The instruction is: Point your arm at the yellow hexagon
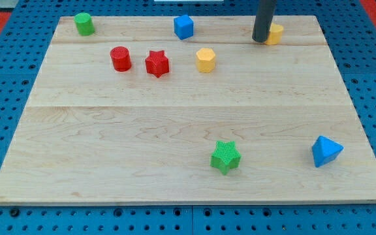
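The yellow hexagon [205, 60] sits on the wooden board [188, 130] in the upper middle, right of a red star [156, 63]. My tip [260, 40] is at the view's top right, up and to the right of the hexagon, well apart from it. The rod stands against the left side of another yellow block [275, 33] and partly hides it, so its shape cannot be made out.
A red cylinder [121, 59] is left of the red star. A green cylinder [83, 24] is at the top left, a blue cube [183, 27] at top middle. A green star [225, 156] and a blue triangular block [326, 151] lie near the bottom right.
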Controlling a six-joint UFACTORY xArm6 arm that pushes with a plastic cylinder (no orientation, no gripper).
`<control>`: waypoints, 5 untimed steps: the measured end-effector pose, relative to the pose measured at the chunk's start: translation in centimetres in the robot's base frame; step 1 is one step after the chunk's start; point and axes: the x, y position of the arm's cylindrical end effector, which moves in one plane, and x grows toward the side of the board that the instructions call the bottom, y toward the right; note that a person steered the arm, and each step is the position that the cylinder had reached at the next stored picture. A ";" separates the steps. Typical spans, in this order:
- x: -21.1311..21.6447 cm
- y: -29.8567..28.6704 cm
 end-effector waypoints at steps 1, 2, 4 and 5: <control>0.0 0.7; 1.2 -0.5; 2.3 -1.4; 2.8 -3.6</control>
